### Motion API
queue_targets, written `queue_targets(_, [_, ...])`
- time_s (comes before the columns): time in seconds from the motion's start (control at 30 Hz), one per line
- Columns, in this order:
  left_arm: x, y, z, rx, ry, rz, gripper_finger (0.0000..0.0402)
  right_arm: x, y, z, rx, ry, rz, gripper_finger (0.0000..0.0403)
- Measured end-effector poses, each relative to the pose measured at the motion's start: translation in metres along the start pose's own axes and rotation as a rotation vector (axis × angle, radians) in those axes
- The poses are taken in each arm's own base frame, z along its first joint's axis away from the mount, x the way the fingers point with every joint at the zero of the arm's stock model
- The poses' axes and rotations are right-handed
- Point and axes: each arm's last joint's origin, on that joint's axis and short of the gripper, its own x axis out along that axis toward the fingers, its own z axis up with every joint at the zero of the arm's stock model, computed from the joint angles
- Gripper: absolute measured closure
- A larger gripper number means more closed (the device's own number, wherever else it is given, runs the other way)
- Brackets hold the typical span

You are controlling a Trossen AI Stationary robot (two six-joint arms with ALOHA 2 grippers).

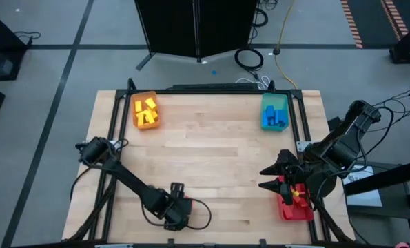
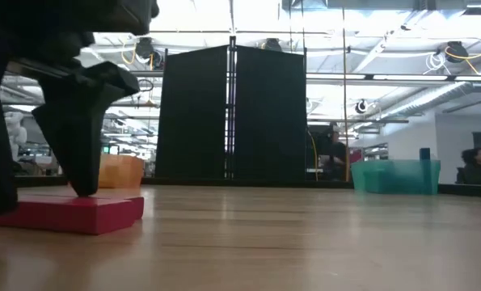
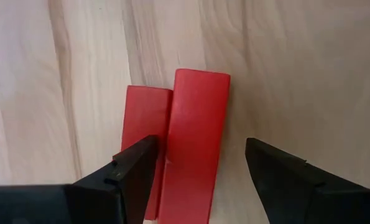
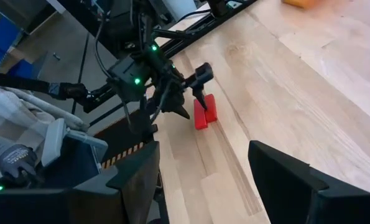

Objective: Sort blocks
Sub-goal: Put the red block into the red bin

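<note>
Down near the table's point(image 1: 211, 158) front edge, the left gripper point(image 3: 200, 171) stands spread over two red blocks point(image 3: 188, 149) lying side by side – right gripper point(image 1: 277, 178) spread above the red tray point(image 1: 294, 210)

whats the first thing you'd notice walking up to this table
The two red blocks lying side by side on bare wood near the table's front edge, with the left gripper open right over them. Then the trays: orange tray and teal tray at the back, red tray under the open right gripper.
</note>
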Motion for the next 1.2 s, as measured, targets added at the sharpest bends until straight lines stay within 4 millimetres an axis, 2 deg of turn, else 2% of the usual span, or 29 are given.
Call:
queue_targets(0.23, [0.004,0.013,0.007,0.032,0.009,-0.021,0.0157,0.0,0.001,-0.002,0.017,0.038,0.021,0.017])
queue_targets(0.5, [0.002,0.037,0.009,-0.032,0.074,0.022,0.0157,0.0,0.001,-0.002,0.042,0.048,0.025,0.017])
queue_targets(0.8, [-0.012,0.023,0.006,-0.089,0.053,-0.048,0.0157,0.0,0.001,-0.002,0.027,0.048,0.025,0.017])
queue_targets(0.93, [-0.013,0.018,0.003,-0.109,0.045,-0.025,0.0157,0.0,0.001,-0.002,0.017,0.047,0.025,0.017])
queue_targets(1.2, [-0.011,0.02,-0.006,-0.178,0.087,0.05,0.0157,0.0,0.001,-0.002,0.006,0.047,0.025,0.017])
